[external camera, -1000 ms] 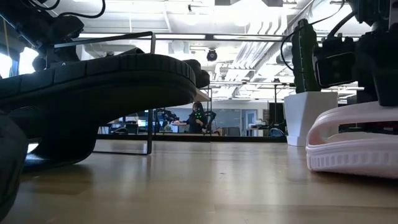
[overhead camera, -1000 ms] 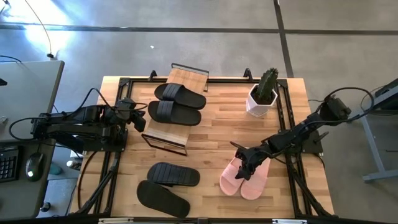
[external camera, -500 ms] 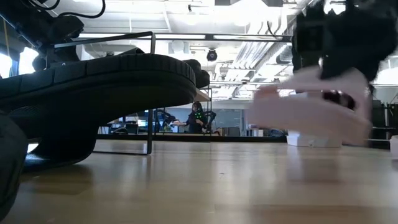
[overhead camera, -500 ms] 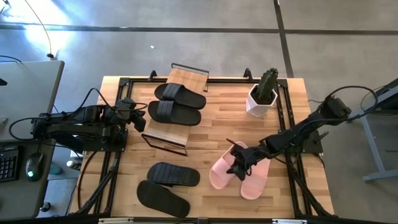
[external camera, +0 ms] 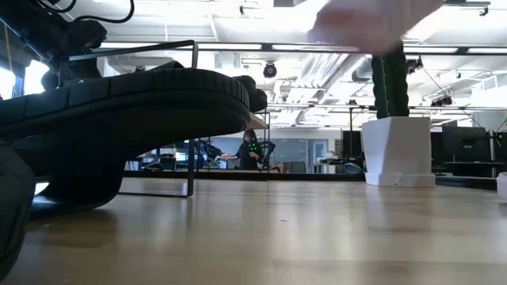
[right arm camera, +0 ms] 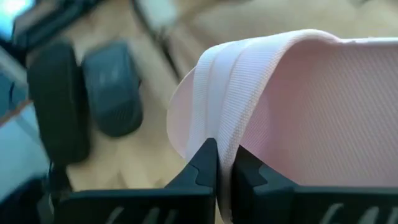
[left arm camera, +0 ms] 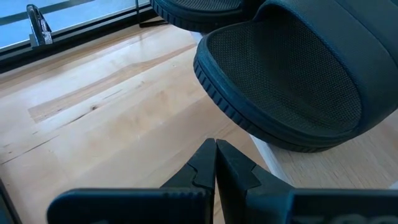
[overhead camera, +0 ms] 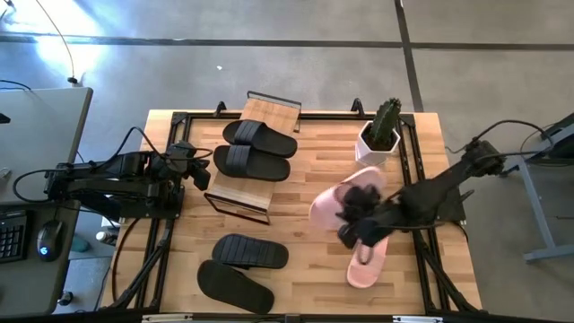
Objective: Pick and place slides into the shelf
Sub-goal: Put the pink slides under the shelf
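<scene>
- Your counter (overhead camera: 305,224) is a light butcher-block wood top in a black frame, standing on a grey concrete floor (overhead camera: 269,63); a grey desk with a mouse sits off its left side.
- Across the counter, the low view shows an open office hall with ceiling lights and a seated person far back.
- A white pot holding a green cactus (overhead camera: 380,135) stands near the far right corner.
- The slanted bamboo-board shelf in a thin black frame (overhead camera: 254,152) carries two black slide sandals (overhead camera: 258,136), lying side by side with their long axes across the shelf.
- Two more dark slide sandals (overhead camera: 238,269) lie flat near the front edge, long axes roughly left to right.
- Your right gripper (overhead camera: 352,213) is clamped on the strap of a light pink slide sandal (overhead camera: 336,199), lifted clear off the counter and tilted, long axis slanting toward the cactus.
- The other pink slide sandal (overhead camera: 363,265) lies on the counter just below it, pointing front to back.
- Your left gripper (left arm camera: 215,163) is closed on nothing, waiting beside the shelf's left edge.
</scene>
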